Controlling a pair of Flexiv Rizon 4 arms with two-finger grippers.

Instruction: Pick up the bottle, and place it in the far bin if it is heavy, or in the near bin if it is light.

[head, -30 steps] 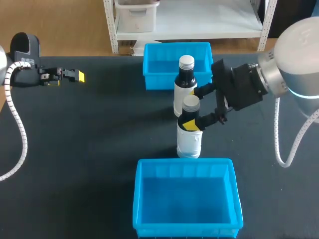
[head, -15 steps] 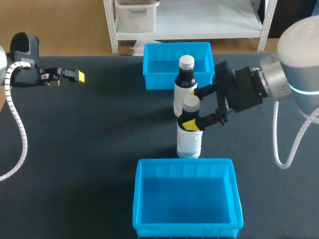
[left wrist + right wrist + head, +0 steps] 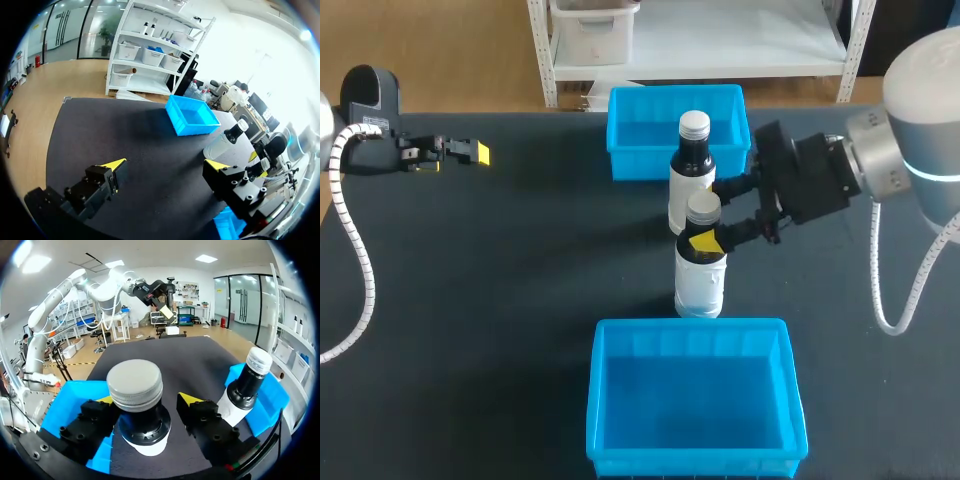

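The right claw point(image 3: 149, 401), fingers apart around the neck of the gray-capped bottle point(image 3: 136, 385), may close unevenly and shove it into the white-capped bottle point(image 3: 245, 385) just beside it.

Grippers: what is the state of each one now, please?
Left gripper: open, holding nothing.
Right gripper: open around the neck of the nearer dark, white-labelled, silver-capped bottle.
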